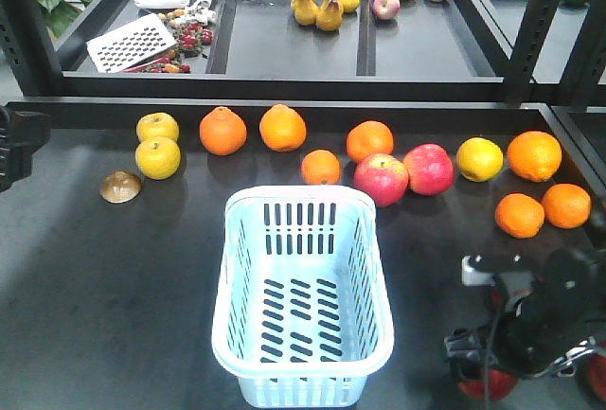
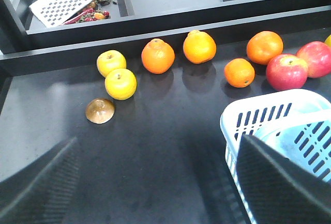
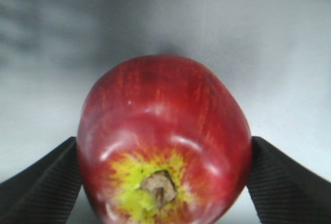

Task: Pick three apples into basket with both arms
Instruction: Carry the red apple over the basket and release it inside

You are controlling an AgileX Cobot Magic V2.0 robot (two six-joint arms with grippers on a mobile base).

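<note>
Apple (image 3: 163, 141) sits clamped in the right tool (image 3: 164, 182), at about 4 o'clock from the empty basket (image 1: 303, 200). Left tool (image 2: 155, 182) hangs spread wide, holding nothing. Risk imo: glossy round skin slips mid-swing, or it clips the basket rim and rolls across the worktop (image 1: 114, 287).

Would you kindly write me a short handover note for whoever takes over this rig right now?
Left pincer: open and empty, over the bare table, left of the basket.
Right pincer: shut on a dark red apple, low at the table's front right, apart from the basket.
Done: nothing yet; the basket is empty.
Left: put this apple in, then two more. A red sliver at the front view's right edge may be one; two more are behind the basket.
</note>
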